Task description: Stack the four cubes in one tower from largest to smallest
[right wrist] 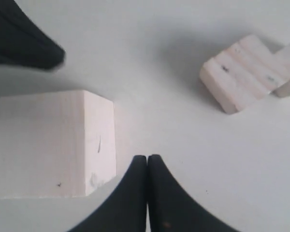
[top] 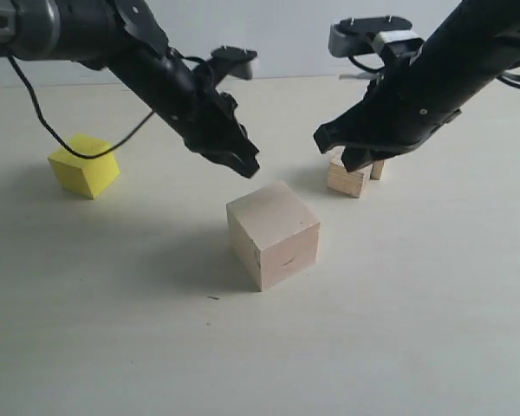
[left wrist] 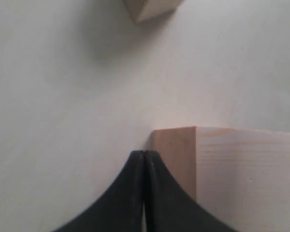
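The large pale wooden cube [top: 273,234] [left wrist: 241,169] [right wrist: 50,142] stands alone on the table in the middle. A yellow cube [top: 84,165] sits far left. The grain-lined medium cube [top: 347,178] [right wrist: 242,72] lies at the right, and the small pale cube [top: 377,169] [right wrist: 289,77] touches it from behind. My left gripper [top: 247,165] [left wrist: 144,153] hangs shut and empty above and left of the large cube. My right gripper [top: 329,139] [right wrist: 147,158] is shut and empty too, hovering just in front of the medium cube. No cube rests on another.
The pale tabletop [top: 416,329] stretches wide in front of the cubes. A black cable [top: 43,121] droops from the left arm over the yellow cube. A white wall [top: 286,35] closes the back.
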